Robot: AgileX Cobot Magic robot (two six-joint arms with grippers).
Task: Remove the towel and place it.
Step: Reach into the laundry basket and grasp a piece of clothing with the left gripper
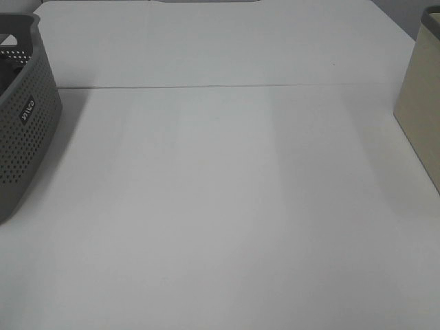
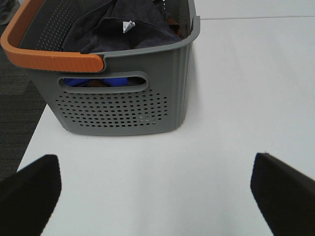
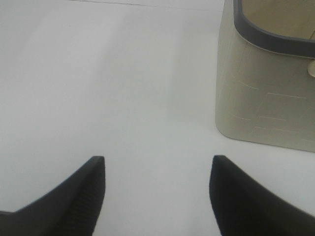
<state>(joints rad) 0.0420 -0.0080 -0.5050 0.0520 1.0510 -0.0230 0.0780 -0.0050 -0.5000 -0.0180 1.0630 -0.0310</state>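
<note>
The dark charcoal towel (image 2: pixel 125 29) lies bunched inside the grey perforated basket (image 2: pixel 123 108), with a small white tag on top. The basket has an orange handle (image 2: pixel 44 54); something blue shows through its handle slot. In the exterior high view only the basket's side (image 1: pixel 24 130) shows at the left edge, and the towel is hidden there. My left gripper (image 2: pixel 155 191) is open and empty, over the white table in front of the basket. My right gripper (image 3: pixel 157 191) is open and empty, near a beige bin (image 3: pixel 268 88). Neither gripper shows in the exterior high view.
The beige bin with a dark rim stands at the right edge of the table (image 1: pixel 421 103). A seam (image 1: pixel 227 86) crosses the white table. Dark floor (image 2: pixel 15 108) lies beyond the table's edge beside the basket.
</note>
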